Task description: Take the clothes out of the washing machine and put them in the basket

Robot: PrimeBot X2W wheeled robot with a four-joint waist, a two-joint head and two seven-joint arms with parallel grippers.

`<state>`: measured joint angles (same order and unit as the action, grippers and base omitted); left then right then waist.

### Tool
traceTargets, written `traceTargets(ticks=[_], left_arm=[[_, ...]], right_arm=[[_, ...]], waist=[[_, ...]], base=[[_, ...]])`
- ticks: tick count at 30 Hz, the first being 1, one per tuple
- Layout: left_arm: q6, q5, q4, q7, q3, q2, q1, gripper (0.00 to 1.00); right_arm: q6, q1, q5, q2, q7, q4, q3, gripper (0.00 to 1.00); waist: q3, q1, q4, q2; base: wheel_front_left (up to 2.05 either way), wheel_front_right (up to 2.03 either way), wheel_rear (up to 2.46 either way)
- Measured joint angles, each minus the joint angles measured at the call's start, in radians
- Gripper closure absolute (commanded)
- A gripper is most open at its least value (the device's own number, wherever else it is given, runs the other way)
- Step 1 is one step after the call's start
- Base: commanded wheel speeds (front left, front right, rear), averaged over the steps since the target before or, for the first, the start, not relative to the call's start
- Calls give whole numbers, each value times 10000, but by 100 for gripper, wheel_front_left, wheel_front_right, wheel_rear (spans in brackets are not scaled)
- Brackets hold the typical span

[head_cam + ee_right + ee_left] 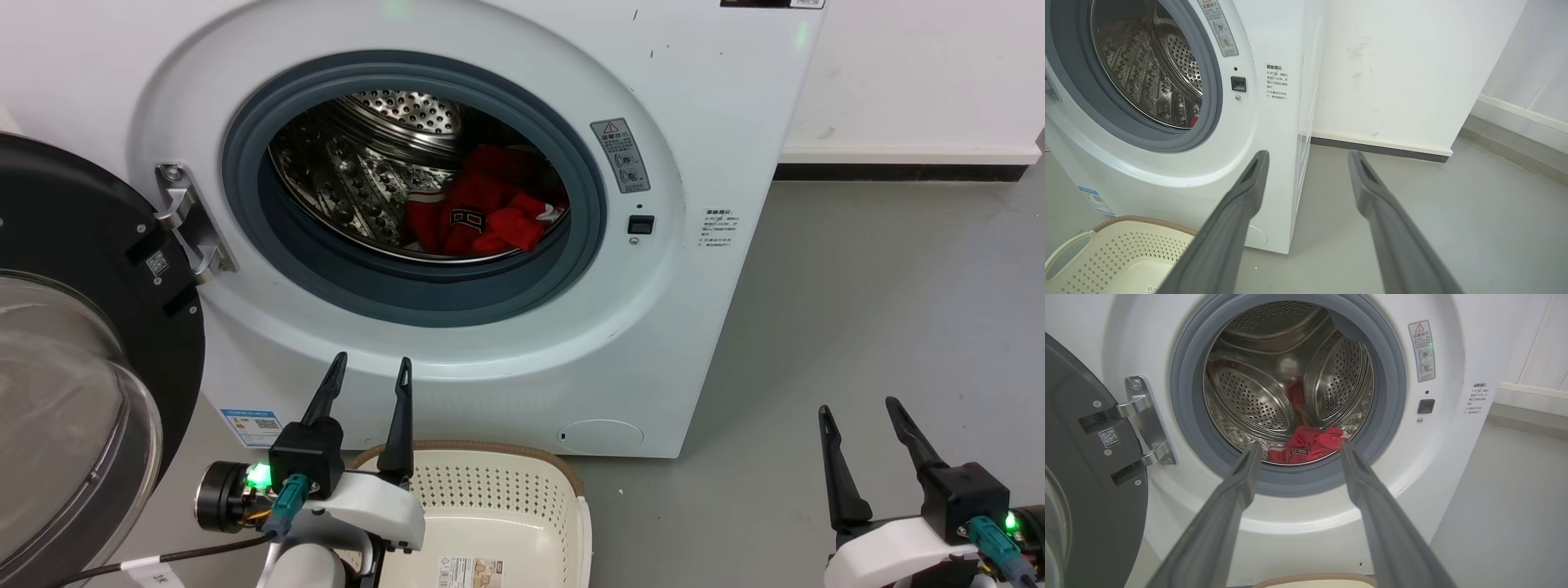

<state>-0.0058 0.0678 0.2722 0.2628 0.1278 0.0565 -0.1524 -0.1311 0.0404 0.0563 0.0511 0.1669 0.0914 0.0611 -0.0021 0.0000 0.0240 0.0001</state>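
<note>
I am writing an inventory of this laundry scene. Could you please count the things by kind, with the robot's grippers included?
Washing machine: 1
Red garment: 1
Laundry basket: 1
Grippers: 2 (left gripper, right gripper)
Total: 5

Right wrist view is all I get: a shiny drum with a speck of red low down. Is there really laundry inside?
Observer: Yes. The head view shows the clothes, a red garment with white bands, bunched at the bottom of the drum of the washing machine.
Operator: Is the door in the way?
Observer: No. The door stands swung wide open, on the left of the head view.
Operator: And the other claw?
Observer: The left gripper is open and empty, its fingers aimed at the drum opening.
</note>
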Motion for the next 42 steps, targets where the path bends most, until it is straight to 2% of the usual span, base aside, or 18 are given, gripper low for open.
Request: traceTargets(ticks=[12,18,23,32,42], left_arm=[[-35,17,267,2,-293,4,-864,0],[-224,182,788,2,-688,228,-1986,0],[-546,407,1528,4,-953,370,-3227,0],[-842,449,3264,-40,-1135,1290,-6081,0],[-1089,646,5381,-978,-1101,2479,-9230,0]], right_arm=[[0,-363,-29,0,-44,-215,-146,0],[0,-808,-29,0,-8,-403,-314,0],[0,-1213,-127,2,90,-506,-445,0],[-2,-2143,-326,4,435,-583,-834,0],[0,-2701,-920,6,811,-247,-1273,0]], waist=[[666,0,-91,0],[1472,0,-326,0],[2248,1,-603,0],[3863,2,-1260,0],[5349,2,-2376,0]], base=[[0,0,0],[0,0,0],[0,0,0],[0,0,0],[0,0,0]])
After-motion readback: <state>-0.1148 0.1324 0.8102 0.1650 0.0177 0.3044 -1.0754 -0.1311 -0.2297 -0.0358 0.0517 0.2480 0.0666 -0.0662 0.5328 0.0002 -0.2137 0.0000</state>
